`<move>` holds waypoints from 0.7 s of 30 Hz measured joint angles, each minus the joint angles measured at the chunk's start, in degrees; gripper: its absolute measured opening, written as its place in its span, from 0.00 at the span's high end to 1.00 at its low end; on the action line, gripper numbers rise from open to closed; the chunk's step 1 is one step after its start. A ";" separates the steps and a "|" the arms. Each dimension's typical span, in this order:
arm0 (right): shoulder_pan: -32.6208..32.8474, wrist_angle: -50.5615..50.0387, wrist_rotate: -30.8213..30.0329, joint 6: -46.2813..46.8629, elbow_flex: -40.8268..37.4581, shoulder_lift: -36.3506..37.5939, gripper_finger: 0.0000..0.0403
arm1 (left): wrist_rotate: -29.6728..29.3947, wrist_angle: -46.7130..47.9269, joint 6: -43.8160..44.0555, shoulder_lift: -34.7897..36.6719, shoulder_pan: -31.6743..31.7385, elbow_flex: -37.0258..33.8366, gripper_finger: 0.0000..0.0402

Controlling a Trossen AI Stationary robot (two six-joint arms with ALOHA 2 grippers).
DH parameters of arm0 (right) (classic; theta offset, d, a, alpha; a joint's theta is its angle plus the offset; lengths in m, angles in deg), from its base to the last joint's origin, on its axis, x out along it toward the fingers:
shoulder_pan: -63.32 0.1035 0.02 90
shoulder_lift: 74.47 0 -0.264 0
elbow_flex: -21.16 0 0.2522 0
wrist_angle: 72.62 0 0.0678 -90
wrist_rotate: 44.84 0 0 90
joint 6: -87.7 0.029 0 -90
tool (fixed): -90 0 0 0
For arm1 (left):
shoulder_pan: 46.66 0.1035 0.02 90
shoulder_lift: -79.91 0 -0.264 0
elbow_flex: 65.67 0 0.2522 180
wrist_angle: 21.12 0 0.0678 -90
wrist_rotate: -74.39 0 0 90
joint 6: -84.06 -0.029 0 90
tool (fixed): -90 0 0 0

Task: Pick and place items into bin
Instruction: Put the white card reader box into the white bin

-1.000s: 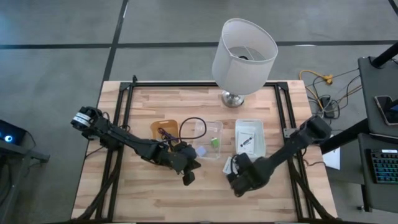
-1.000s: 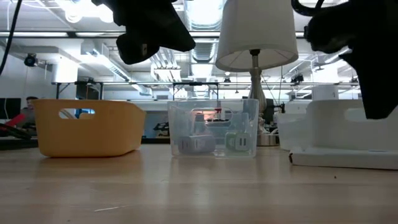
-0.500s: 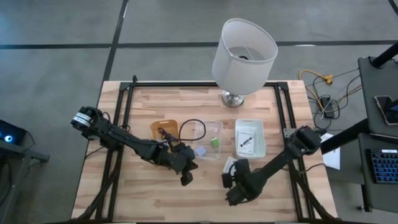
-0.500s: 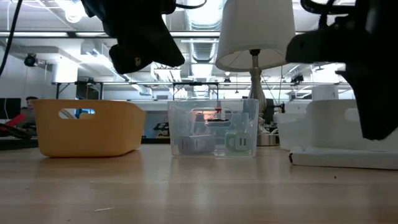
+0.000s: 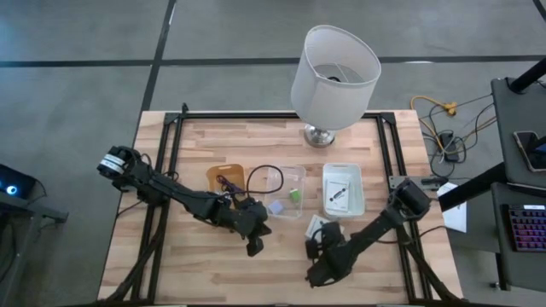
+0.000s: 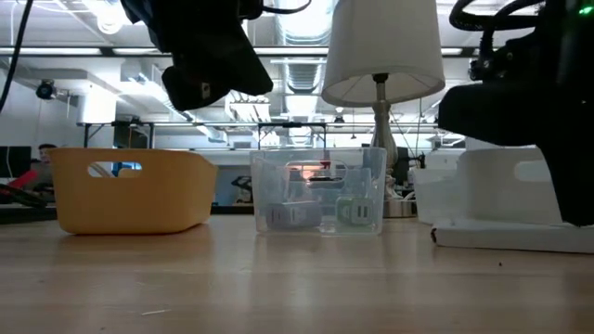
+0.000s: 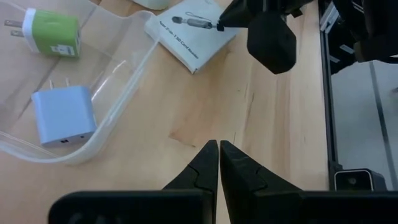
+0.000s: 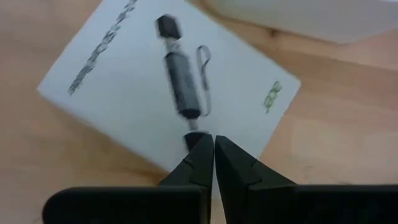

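Observation:
A white printed packet (image 5: 318,225) (image 8: 155,87) lies flat on the table just near of the white tray (image 5: 343,189), which holds another packet. The clear bin (image 5: 296,207) holds a green block (image 7: 53,31) and a pale-blue block (image 7: 62,115). A black cable loops from my left arm above the clear bin. My right gripper (image 5: 315,247) (image 8: 208,142) is shut, its tips over the packet's near edge. My left gripper (image 5: 254,247) (image 7: 219,148) is shut above bare wood, near-left of the clear bin. My right gripper has its shut fingertips (image 8: 200,146) at the near edge of the white packet (image 8: 180,140), slanting down from the table's near side. I cannot tell whether they touch it. The packet lies flat on the wood.
A big white lamp (image 5: 334,66) stands at the far edge behind the bins. Metal rails (image 5: 173,145) run along the table's left and right sides. Bare wood lies along the near edge. Desks and cables stand off the table's right side.
My right gripper has drawn back toward the table's near edge and a little left, uncovering more of the white packet, which stays where it was. My left gripper has barely moved. Both stay shut.

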 joint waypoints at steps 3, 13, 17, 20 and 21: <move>0.29 2.35 1.00 -0.80 0.07 0.00 0.98 | 0.33 -0.03 0.00 0.00 0.00 0.00 1.00; 2.54 11.73 5.29 -10.24 5.60 0.20 0.98 | 0.60 -0.57 -0.02 0.02 -0.07 0.00 1.00; 3.53 10.02 -4.56 -12.65 9.99 1.55 0.98 | 0.60 -1.48 -0.04 0.04 -0.07 -0.17 1.00; 3.65 7.75 -11.17 -14.11 11.48 3.71 0.98 | 0.60 -2.67 -0.04 0.04 -0.11 -0.18 1.00; 3.53 6.52 -11.76 -15.09 11.73 4.62 0.98 | 0.60 -3.27 0.00 0.04 -0.25 -0.23 1.00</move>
